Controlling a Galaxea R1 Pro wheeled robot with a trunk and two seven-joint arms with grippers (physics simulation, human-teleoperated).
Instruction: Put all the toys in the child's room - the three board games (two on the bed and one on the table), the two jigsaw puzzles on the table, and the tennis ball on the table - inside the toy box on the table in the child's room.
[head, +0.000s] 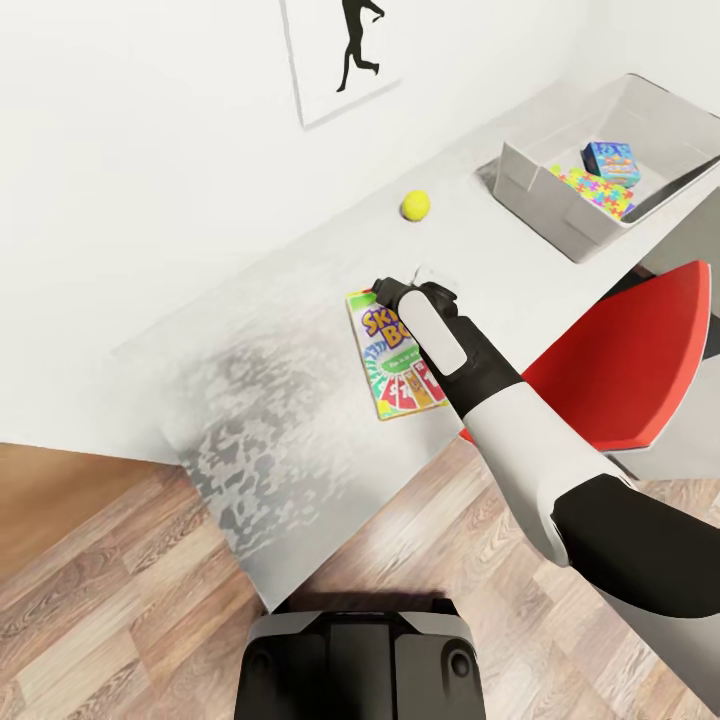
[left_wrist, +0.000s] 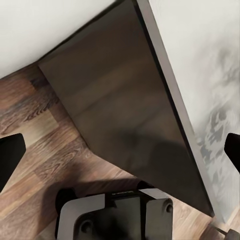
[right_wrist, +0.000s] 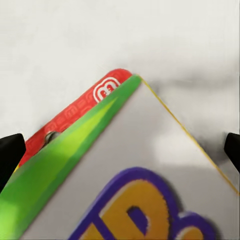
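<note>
From the head camera, the robot's right arm reaches over the pale table (head: 300, 330), its right gripper (head: 400, 285) poised at the far edge of the Skip-Bo game (head: 395, 370), which lies flat near the table's front edge. The tennis ball (head: 416, 205) sits alone further back, well apart from the game. The toy box (head: 560, 215) stands at the table's far right end, already holding the small blue game (head: 611, 160) and at least one jigsaw puzzle (head: 595, 190). A red chair (head: 620, 370) is tucked beside the arm. Whether the fingers touch the box cannot be told from here.

The right wrist camera settles more: the dark fingertips (right_wrist: 10, 155) stand wide apart at either edge of the picture, gripping nothing, with the game's top corner (right_wrist: 125, 165) just below them. The step in hand looks like picking up this game; the next move likely calls for lowering and closing over its edge.

The left wrist camera looks down past the table's dark underside (left_wrist: 125, 110) to the wooden floor (left_wrist: 35, 125), its left gripper (left_wrist: 120, 150) spread open and empty.
</note>
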